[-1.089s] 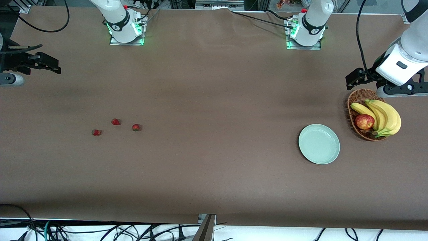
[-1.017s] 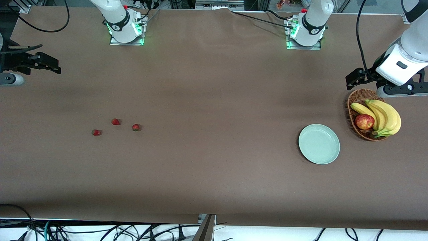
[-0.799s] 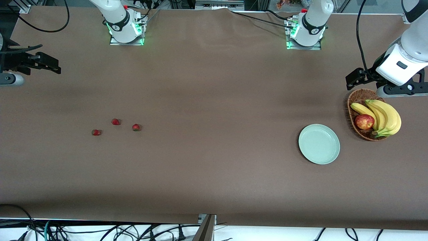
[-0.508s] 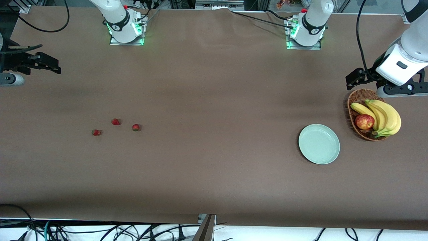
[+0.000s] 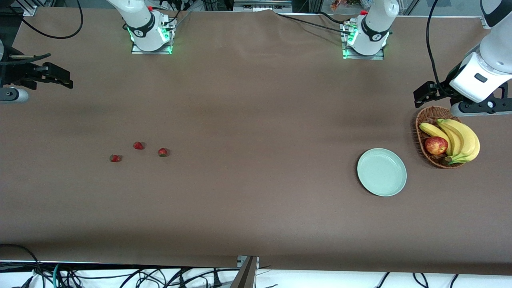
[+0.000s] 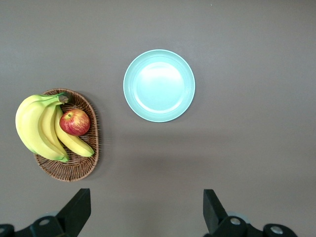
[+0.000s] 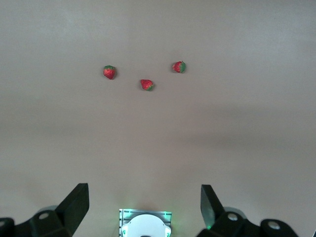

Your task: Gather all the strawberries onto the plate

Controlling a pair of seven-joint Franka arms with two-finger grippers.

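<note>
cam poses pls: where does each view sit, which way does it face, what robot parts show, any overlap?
Front: high across the table, facing both bases; sees strawberries, plate, basket, both arms.
Left wrist: looks down on plate and basket; open left gripper fingertips show.
Right wrist: looks down on strawberries; open right gripper fingertips and an arm base show.
Shared: each wrist view's things also appear in front.

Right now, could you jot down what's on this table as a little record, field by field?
strawberries: three, loose on the table toward the right arm's end
plate: pale green, bare, toward the left arm's end
basket: wicker, beside the plate, holding bananas and an apple
left end effector: open, up over the table by the basket
right end effector: open, up at its own end, holding nothing
</note>
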